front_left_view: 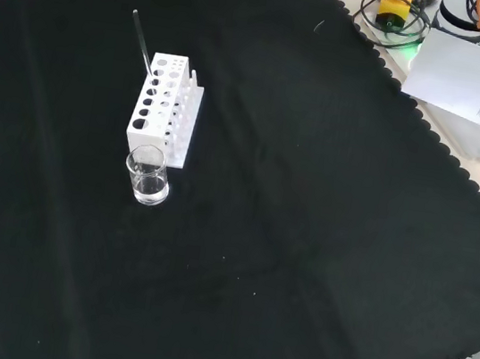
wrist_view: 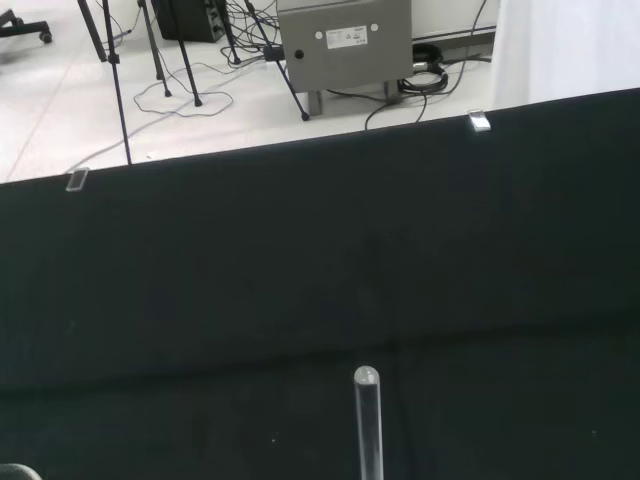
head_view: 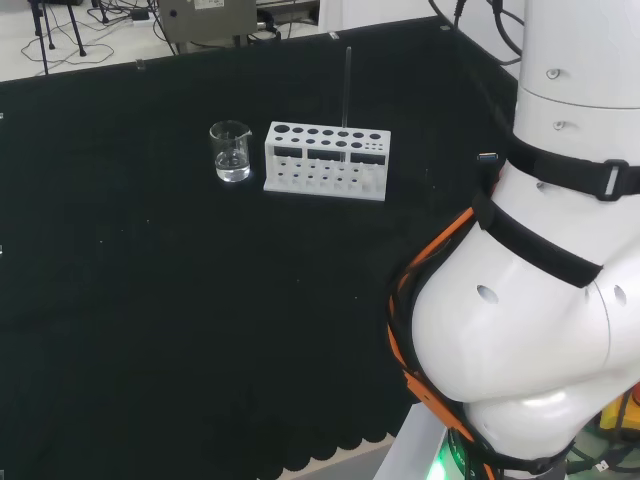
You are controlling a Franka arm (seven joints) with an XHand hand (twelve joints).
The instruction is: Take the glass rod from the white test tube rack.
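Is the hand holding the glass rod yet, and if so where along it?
Not by what shows here: the clear glass rod stands upright in the white test tube rack, its top end bare, beside the small glass beaker.

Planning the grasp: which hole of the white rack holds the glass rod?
In the head view the glass rod stands upright in a back-row hole of the white test tube rack, right of the row's middle; the other holes look empty.
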